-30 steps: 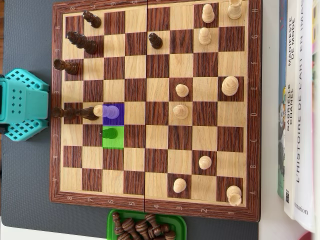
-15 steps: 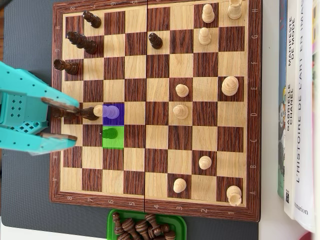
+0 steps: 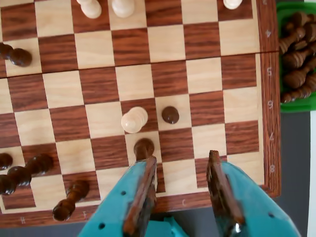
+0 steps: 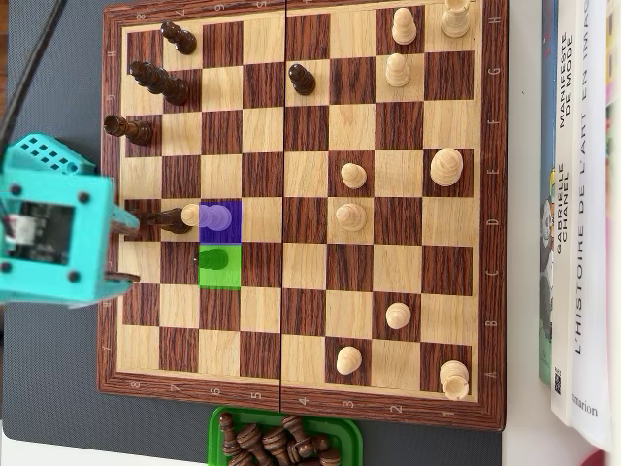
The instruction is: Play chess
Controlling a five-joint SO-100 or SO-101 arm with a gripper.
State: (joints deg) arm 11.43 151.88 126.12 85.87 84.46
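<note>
Since the earlier overhead frames the teal gripper (image 4: 121, 250) has swung from flat beside the board to nose-down over its left edge, and no piece has shifted. Jaws parted, nothing between them: in the wrist view the gripper (image 3: 183, 185) shows two brown-padded fingers (image 3: 143, 192) apart over the board's near rim. Item, chessboard (image 4: 301, 408): wooden, folding, on a dark grey mat (image 4: 53, 369). Item, dark pawn (image 4: 214, 259) on the green-tinted square, seen in the wrist view as a dark round head (image 3: 170, 114) on a light square. Item, tall light piece (image 4: 219, 217) on the purple-tinted square just beside it; wrist view shows it pale and untinted (image 3: 134, 120). Item, dark piece (image 3: 144, 148) directly in front of the left finger in the wrist view, touching or nearly touching its tip; overhead it lies beside the tall light piece (image 4: 175, 219), partly under the gripper. Further dark pieces (image 4: 155, 83) cluster at the board's upper left; light pieces (image 4: 350, 216) are scattered over the right half. Item, green tray (image 4: 283, 437) of captured dark pieces below the board, at right in the wrist view (image 3: 296, 54). Item, books (image 4: 582, 194) along the right edge, shown overhead only.
</note>
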